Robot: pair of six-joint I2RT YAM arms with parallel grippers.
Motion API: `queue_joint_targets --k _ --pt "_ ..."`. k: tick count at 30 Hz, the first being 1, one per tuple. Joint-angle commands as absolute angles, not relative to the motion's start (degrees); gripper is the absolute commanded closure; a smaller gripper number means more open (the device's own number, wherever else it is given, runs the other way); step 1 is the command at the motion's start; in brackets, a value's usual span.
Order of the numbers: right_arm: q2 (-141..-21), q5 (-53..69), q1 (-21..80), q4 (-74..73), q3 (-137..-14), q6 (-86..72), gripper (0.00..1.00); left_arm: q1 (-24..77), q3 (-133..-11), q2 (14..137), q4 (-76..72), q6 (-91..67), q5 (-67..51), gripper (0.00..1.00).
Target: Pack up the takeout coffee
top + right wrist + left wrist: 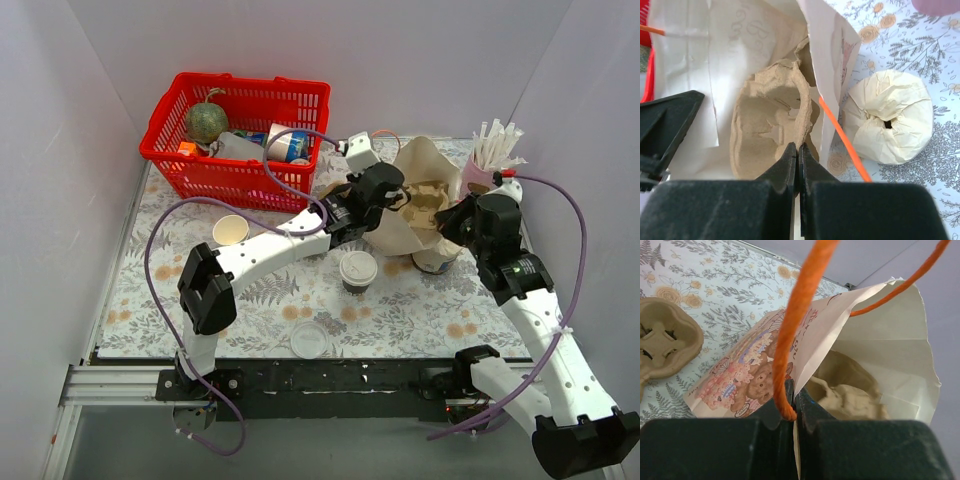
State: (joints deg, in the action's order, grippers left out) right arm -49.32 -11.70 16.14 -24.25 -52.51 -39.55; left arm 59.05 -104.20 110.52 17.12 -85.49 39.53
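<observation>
The white paper bag [425, 160], printed with a bear, sits open-mouthed on the floral cloth with an arm at each side of its rim. The left gripper [792, 400] has its fingers pressed together on the paper edge. The right gripper [799, 152] pinches the rim of the pulp cup tray inside the bag. The step looks to be putting the moulded brown pulp cup tray [770, 130] into the bag, so the left should hold the paper without tearing it while the right gently lowers the tray. One arm must then let go for the takeout coffee [358, 272] — a small paper cup, cream above a dark band, under a white round plastic lid. It stands upright on the cloth just in front of the bag, untouched.

Only the overhead view shows that cup. The right wrist view shows the white tub topped with crumpled paper [890, 120] beside the bag. The left wrist view adds a second pulp tray [665, 340] on the cloth — and the orange cord handle [800, 305] running into its pinch.
</observation>
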Motion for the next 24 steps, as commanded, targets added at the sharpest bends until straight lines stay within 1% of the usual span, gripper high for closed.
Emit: queue_joint_targets --k 1,6,11,14,19,22,24 --pt "-46.06 -13.97 16.17 -23.47 -57.30 -37.62 0.99 57.57 -106.44 109.07 23.46 -90.00 35.95 1.00" --pt "-44.13 -12.22 16.17 -20.67 -57.40 -36.12 0.99 57.22 -106.26 108.55 24.52 -91.40 35.07 1.00" --pt "-41.14 -8.62 16.08 -9.87 -48.45 -35.95 0.99 56.69 -104.95 107.49 24.43 -93.34 31.99 1.00" --pt "-39.99 -9.66 16.08 -5.98 -45.19 -36.47 0.99 56.51 -103.98 106.70 24.35 -94.04 31.47 1.00" --pt "-38.15 -8.88 16.08 -4.14 -45.00 -35.69 0.99 56.34 -102.92 105.64 24.08 -94.13 31.90 1.00" --pt "-36.13 -12.12 16.17 -5.79 -46.93 -35.77 0.99 56.16 -103.01 105.56 24.52 -94.31 31.55 1.00" --pt "-35.16 -16.51 16.17 -7.81 -47.29 -38.13 0.99 56.25 -101.96 105.03 24.43 -95.79 32.16 1.00"
